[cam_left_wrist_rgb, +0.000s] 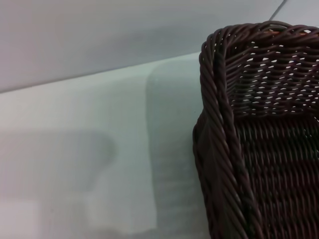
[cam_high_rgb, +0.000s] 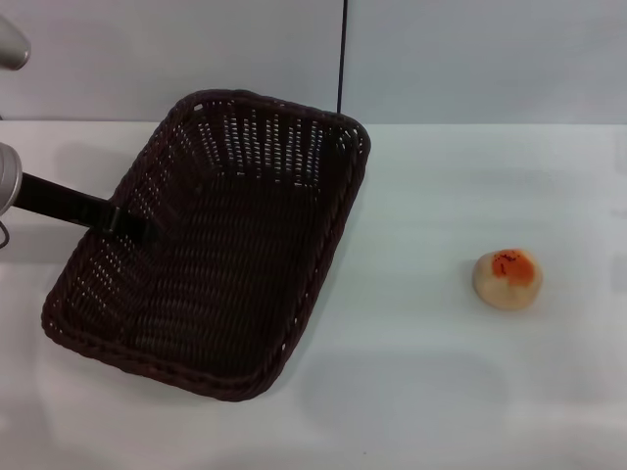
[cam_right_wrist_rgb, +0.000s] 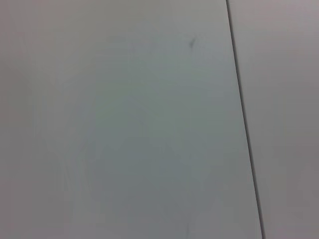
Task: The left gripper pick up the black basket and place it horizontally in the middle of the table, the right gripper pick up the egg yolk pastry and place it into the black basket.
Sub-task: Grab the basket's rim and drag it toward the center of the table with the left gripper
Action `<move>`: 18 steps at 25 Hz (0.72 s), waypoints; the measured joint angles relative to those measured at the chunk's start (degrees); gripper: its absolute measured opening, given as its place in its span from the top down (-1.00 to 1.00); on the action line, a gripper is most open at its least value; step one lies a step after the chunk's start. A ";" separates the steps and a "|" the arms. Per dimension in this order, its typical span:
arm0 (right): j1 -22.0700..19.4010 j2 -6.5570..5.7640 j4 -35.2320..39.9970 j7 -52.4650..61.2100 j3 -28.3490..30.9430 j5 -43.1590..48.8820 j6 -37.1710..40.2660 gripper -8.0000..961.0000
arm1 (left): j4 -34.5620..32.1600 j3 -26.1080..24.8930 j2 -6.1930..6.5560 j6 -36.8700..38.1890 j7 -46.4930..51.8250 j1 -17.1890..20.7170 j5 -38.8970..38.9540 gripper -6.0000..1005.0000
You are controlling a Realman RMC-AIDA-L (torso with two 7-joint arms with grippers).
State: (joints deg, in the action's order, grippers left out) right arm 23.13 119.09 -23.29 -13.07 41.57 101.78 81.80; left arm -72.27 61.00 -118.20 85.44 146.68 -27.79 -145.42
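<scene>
Well, I saw the left gripper [cam_high_rgb: 127,223] reach over the black basket's [cam_high_rgb: 235,284] left rim — I could not tell if it gripped. The egg yolk pastry [cam_high_rgb: 507,278] sat apart on the table [cam_high_rgb: 431,392], off to the basket's right.

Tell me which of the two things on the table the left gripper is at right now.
The black basket: the left gripper reaches over its left rim. The egg yolk pastry sits alone, well off to the right.
</scene>
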 joint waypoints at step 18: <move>0.02 0.00 -0.17 0.07 0.29 0.00 0.03 -0.28 | -5.34 2.61 0.03 0.42 -1.10 0.99 -0.16 0.63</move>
State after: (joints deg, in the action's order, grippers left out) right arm 23.15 119.09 -23.47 -13.00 41.86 101.78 81.83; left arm -77.61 63.62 -118.18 85.85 145.58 -26.81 -145.58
